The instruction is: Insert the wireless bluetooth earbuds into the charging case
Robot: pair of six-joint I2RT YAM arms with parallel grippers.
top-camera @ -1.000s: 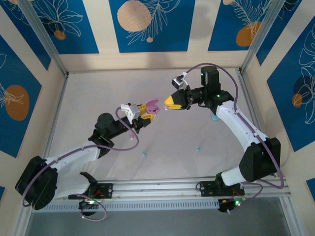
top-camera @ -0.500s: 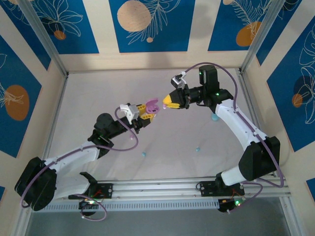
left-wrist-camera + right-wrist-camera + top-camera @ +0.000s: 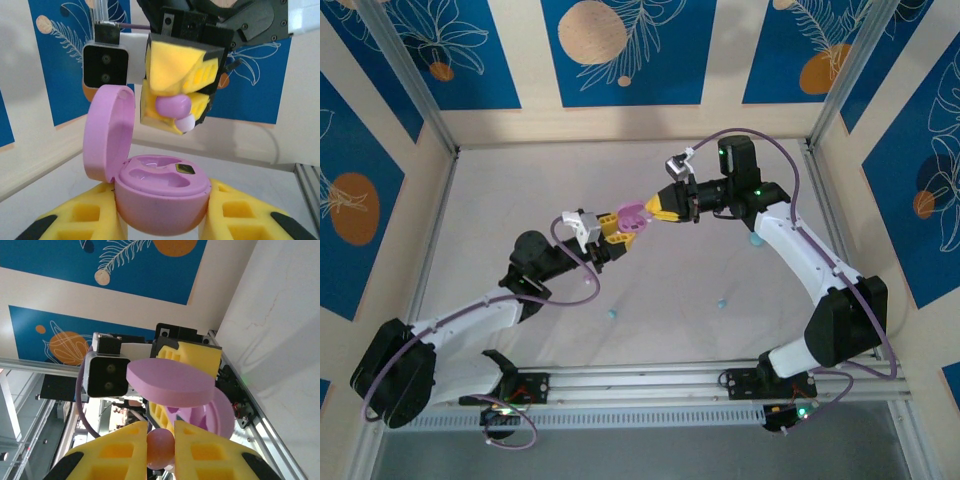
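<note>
In the top view the left arm reaches in from the near left corner, and its left pincer [image 3: 616, 229] is raised above the pale desk [image 3: 520, 180] at about the middle. Its yellow fingers [image 3: 82, 217] are clamped on either side of the pink charging case [image 3: 162, 195], gripping the round lower half. The case is upright with its lid [image 3: 107, 132] swung open and standing on the left side in the left wrist view. The inner tray faces up, with a small dark square set in it toward the right. Just above the open tray, not touching it, hangs a pink earbud [image 3: 172, 106] with a paler tip pointing down and to the right. It is pinched between the yellow fingers of the right pincer [image 3: 161, 440], which is closed on it. In the right wrist view the earbud shows as a rounded pink lump in the narrow gap between the two fingers, with the open lid just beyond. On the desk lie a teal earbud [image 3: 613, 313] near the front, below the left pincer, and another teal earbud [image 3: 721, 302] further right. A teal bit [image 3: 756, 240] sits beside the right arm, too small to identify.
</note>
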